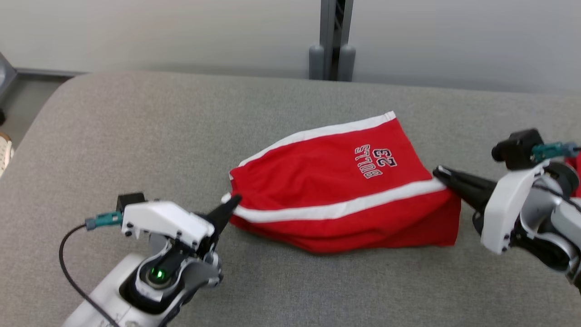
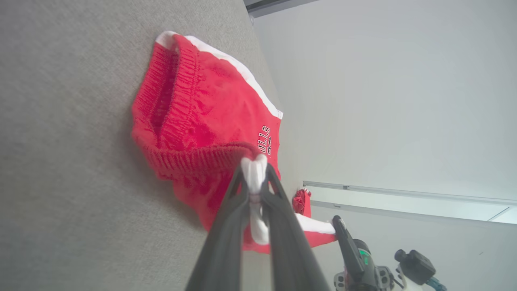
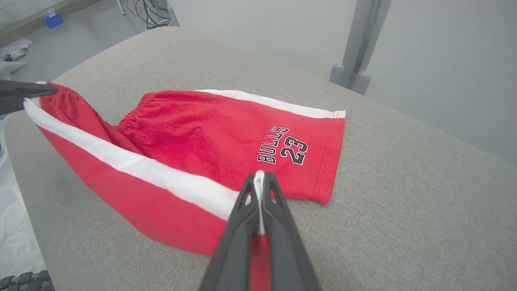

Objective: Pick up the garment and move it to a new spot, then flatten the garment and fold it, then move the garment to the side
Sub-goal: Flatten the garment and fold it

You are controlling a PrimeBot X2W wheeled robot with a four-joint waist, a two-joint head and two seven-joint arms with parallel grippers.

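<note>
As you held both ends, the red knit shorts with white side stripes [image 1: 327,181] were stretched between your two grippers, over the middle of the grey fabric-covered surface [image 1: 159,136]. Your left gripper [image 1: 236,199] was pinched shut on the waistband corner, and its wrist view showed white stripe fabric bunched between the closed jaws [image 2: 254,167]. Your right gripper [image 1: 439,171] was clamped just as tight on the hem end of that same white stripe. Its own camera showed a sliver of white cloth squeezed between the two dark fingers [image 3: 259,178].

So you had one striped edge pulled into a taut line from gripper to gripper, raised above the surface, with a red panel hanging down from it on the near side. The far half of the shorts [image 3: 194,133] lay flat on the grey fabric, black-and-white "BULLS 23" lettering [image 3: 282,145] facing up, its other white stripe running along the far edge. The near panel seemed to brush the surface along its lower fold, though the head view left that unclear. The gathered waistband gaped open towards your left wrist camera [image 2: 161,97]. Behind the surface's far edge a grey metal post [image 1: 333,41] stood against the pale wall.
</note>
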